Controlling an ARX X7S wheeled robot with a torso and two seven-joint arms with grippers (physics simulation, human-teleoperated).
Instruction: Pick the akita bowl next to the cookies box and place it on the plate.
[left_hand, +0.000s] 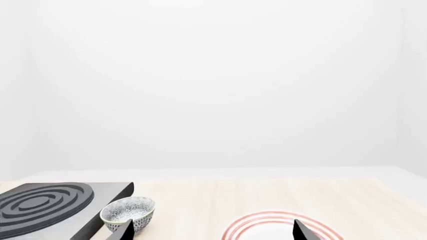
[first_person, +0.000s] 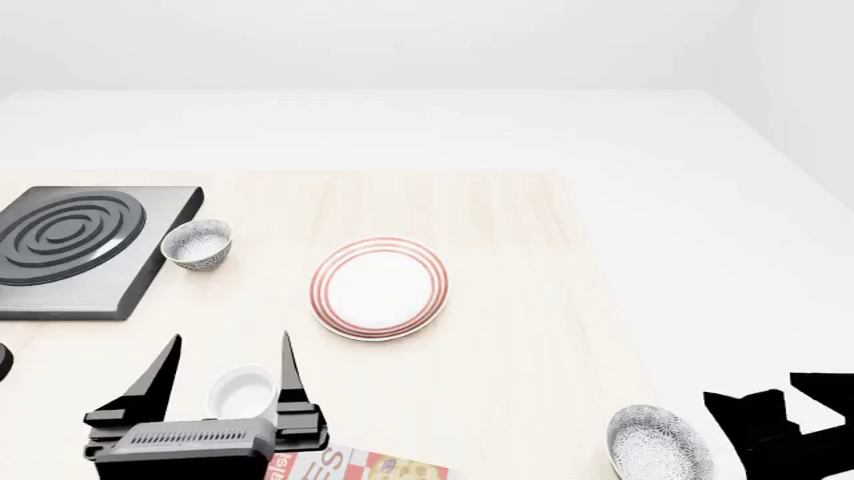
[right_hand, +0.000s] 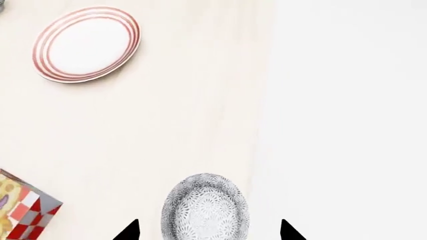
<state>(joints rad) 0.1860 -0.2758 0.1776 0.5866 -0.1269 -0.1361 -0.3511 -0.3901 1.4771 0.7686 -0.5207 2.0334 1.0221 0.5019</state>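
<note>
Two look-alikes: one akita bowl (first_person: 659, 441) lies at about 5 o'clock from the plate (first_person: 380, 287), toward the cookies box (first_person: 360, 467) — this I take as the target; the other bowl (first_person: 196, 244) sits at 9 o'clock from the plate, touching the stove plate (first_person: 80, 245).
Where it is: on the tabletop (first_person: 534, 300), close to its right edge, well apart from the plate.
Handling: judged a stiff, light, glazed piece — likely slippery and chip-prone; best taken across the rim wall, one finger inside and one outside.
Axis: round, so no long axis; it stands upright, mouth facing up, so approach direction matters little.
Right gripper (right_hand: 208, 231): jaws apart, one tip on each side of the bowl, not touching.
Left gripper (first_person: 227, 372): jaws apart, holding nothing, over a plain white cup (first_person: 246, 390).
Risk: the rim may slide out of a shallow pinch.
</note>
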